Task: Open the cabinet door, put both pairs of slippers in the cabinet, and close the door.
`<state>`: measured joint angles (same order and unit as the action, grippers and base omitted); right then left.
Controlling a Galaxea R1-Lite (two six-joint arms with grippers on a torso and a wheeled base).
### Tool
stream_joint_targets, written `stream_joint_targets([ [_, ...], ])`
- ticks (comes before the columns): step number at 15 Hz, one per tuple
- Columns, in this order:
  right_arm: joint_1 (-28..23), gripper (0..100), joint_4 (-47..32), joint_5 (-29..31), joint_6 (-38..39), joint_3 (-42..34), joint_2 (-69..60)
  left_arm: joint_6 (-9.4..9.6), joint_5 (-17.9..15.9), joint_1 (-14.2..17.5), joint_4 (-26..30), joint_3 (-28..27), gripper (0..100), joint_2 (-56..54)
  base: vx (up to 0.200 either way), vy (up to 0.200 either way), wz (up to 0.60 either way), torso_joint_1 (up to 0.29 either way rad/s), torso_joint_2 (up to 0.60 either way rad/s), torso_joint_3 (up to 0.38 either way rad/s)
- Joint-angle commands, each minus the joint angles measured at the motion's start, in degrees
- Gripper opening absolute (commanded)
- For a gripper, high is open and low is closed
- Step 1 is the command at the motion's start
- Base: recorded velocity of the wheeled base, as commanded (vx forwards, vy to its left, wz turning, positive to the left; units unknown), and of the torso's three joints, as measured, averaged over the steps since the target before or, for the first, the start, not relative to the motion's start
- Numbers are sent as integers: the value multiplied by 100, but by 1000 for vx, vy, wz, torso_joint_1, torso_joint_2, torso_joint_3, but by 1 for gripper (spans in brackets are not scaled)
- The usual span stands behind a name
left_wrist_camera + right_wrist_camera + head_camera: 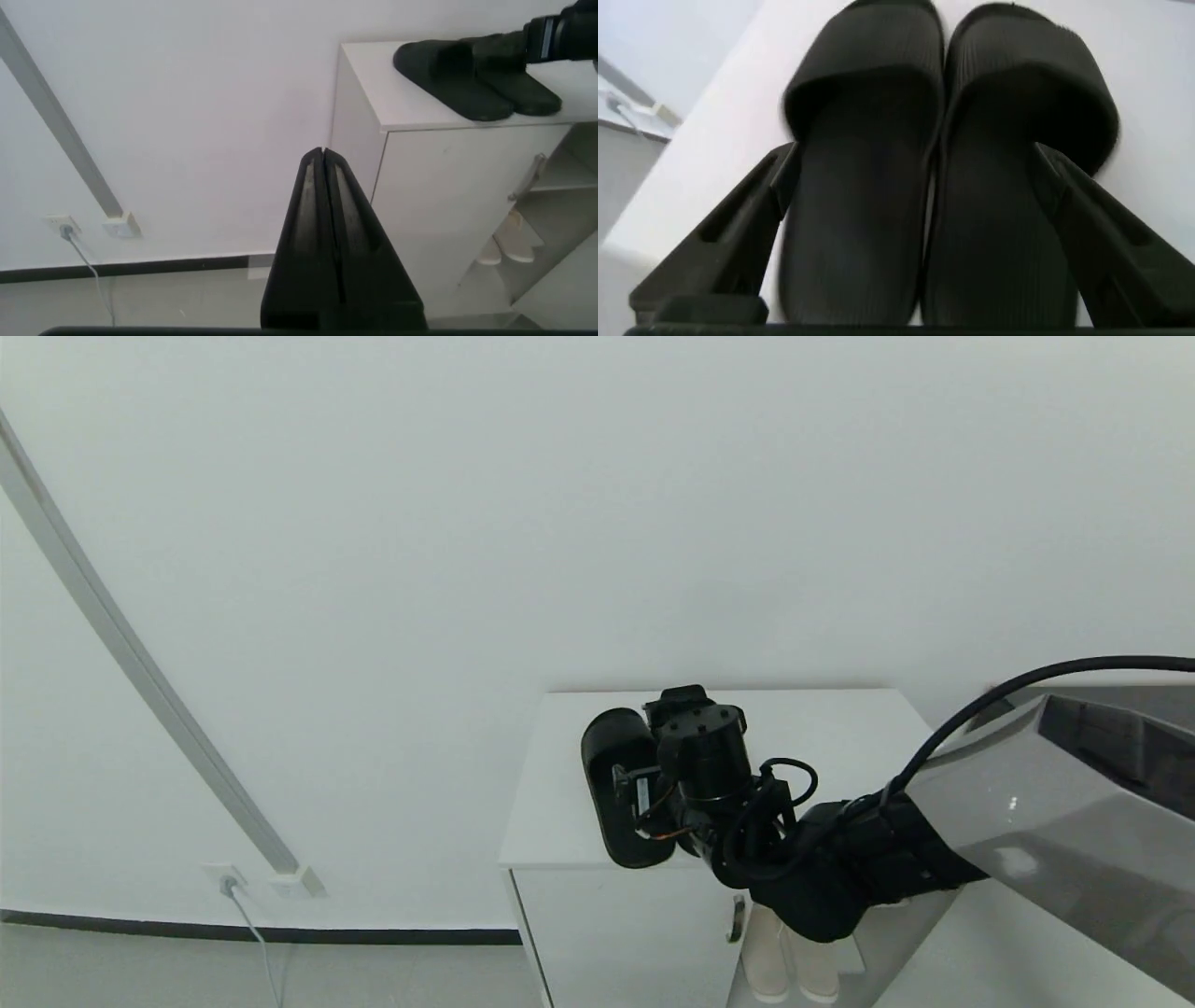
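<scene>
1. Starting at the left, we find the left gripper (323,154) pressed shut on nothing, low and well apart from the cabinet (448,177).
2. At lower centre of the head view, the black slippers (616,793) lie side by side, touching, on the cabinet top. Their long axis runs from the front edge toward the wall.
3. The right gripper (913,154) is at them, spread wide astride the pair and in line with that axis, so this arm is the nearer.
4. At lower right, the open compartment already holds the pale slippers (789,966); we judge the black pair goes in beside them.
</scene>
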<state>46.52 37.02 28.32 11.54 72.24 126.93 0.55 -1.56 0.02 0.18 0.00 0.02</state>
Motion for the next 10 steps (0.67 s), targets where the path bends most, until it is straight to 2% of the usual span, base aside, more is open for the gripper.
stream_joint_targets([
  [1, -29, 100, 68, 16, -12, 132, 412, -2, -2, -2, -1, 0, 0, 6, 0, 0, 0, 0, 0, 0],
  [9, -424, 100, 174, 16, -284, 1442, 1405, -2, -2, 6, -1, 0, 0, -2, 0, 0, 0, 0, 0, 0],
  [10, -530, 100, 165, 16, -293, 1785, 1598, -2, -2, -2, -1, 0, 0, 6, 0, 0, 0, 0, 0, 0],
])
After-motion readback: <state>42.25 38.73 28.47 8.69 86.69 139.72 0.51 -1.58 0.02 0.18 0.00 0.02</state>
